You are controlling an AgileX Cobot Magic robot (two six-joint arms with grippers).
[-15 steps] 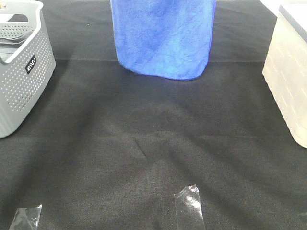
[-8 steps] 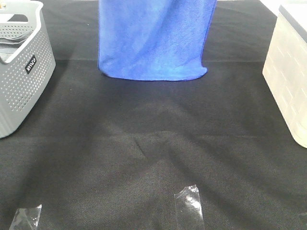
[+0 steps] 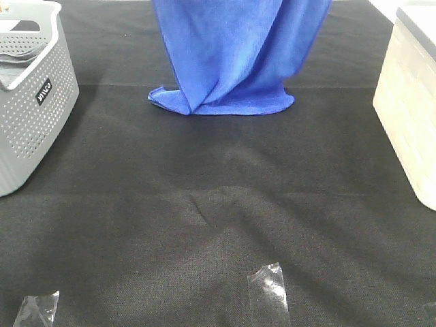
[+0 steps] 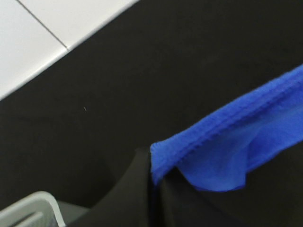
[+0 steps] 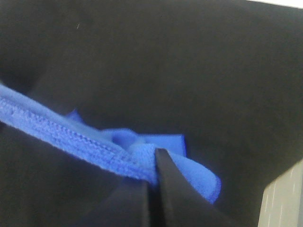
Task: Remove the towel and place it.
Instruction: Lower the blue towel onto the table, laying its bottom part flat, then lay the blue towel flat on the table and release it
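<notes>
The towel (image 3: 231, 61) hangs at 12 o'clock. Its lower hem touches the black tabletop (image 3: 218, 204), and the lower corner toward 9 o'clock is curled under. The left hand (image 4: 154, 182) and right hand (image 5: 152, 172) are each clamped on the hem. If the towel is lowered like this, the curled corner would likely be trapped and leave a crease, and the thin hem could slip from a pinch. The long axis seems upright, with the free end pointing to 6 o'clock. A basket (image 3: 34, 116) sits at 9 o'clock and a box (image 3: 409, 122) at 3.
</notes>
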